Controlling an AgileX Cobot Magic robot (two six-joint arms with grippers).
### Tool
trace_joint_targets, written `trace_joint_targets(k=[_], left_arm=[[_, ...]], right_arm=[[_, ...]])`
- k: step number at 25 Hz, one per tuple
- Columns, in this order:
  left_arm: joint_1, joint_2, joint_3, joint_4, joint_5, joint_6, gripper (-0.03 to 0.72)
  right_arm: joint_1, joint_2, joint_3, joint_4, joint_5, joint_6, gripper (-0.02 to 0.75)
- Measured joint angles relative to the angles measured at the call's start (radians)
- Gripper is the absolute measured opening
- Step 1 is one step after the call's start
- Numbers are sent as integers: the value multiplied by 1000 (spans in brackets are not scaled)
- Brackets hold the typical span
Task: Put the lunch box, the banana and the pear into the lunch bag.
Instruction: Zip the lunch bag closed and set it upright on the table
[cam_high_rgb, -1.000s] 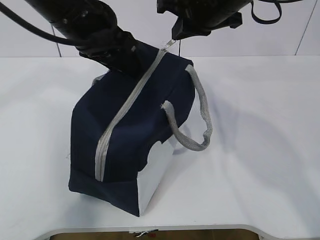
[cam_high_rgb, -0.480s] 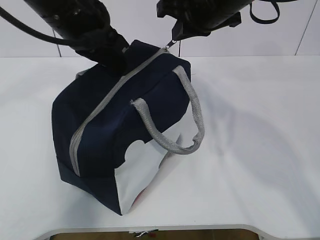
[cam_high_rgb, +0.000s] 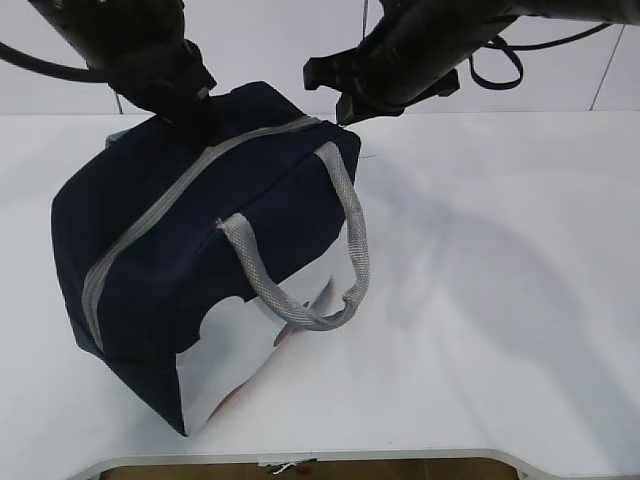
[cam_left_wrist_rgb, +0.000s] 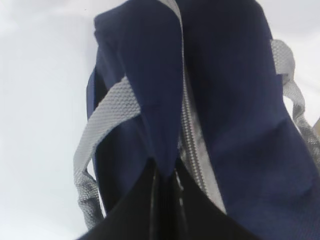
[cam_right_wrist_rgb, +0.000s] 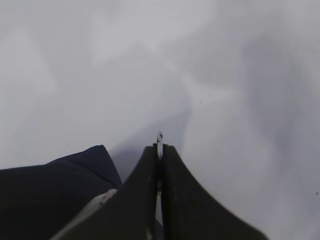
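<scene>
The navy lunch bag (cam_high_rgb: 200, 250) sits tilted on the white table, its grey zipper (cam_high_rgb: 160, 205) running closed along the top. My left gripper (cam_high_rgb: 195, 105) is at the bag's far top end, shut on a fold of navy fabric beside the zipper (cam_left_wrist_rgb: 165, 172). My right gripper (cam_high_rgb: 345, 105) is at the bag's far right corner, shut on the small metal zipper pull (cam_right_wrist_rgb: 159, 137). The bag's corner shows in the right wrist view (cam_right_wrist_rgb: 55, 185). A grey handle (cam_high_rgb: 300, 290) hangs over the white lower panel. The lunch box, banana and pear are out of view.
The white table (cam_high_rgb: 500, 300) stretches to the right of the bag. Its front edge (cam_high_rgb: 400, 455) runs close below the bag. A pale wall stands behind both arms.
The bag has swung to the left and tipped lower at its near end. The left gripper has moved left and closed on it; the right gripper has moved down, still shut.
</scene>
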Motion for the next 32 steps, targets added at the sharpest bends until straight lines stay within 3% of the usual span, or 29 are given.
trace_joint_targets(k=[32], left_arm=[[0, -8, 0, 10, 36, 4, -4]], right_arm=[[0, 111, -9, 12, -7, 0, 13]])
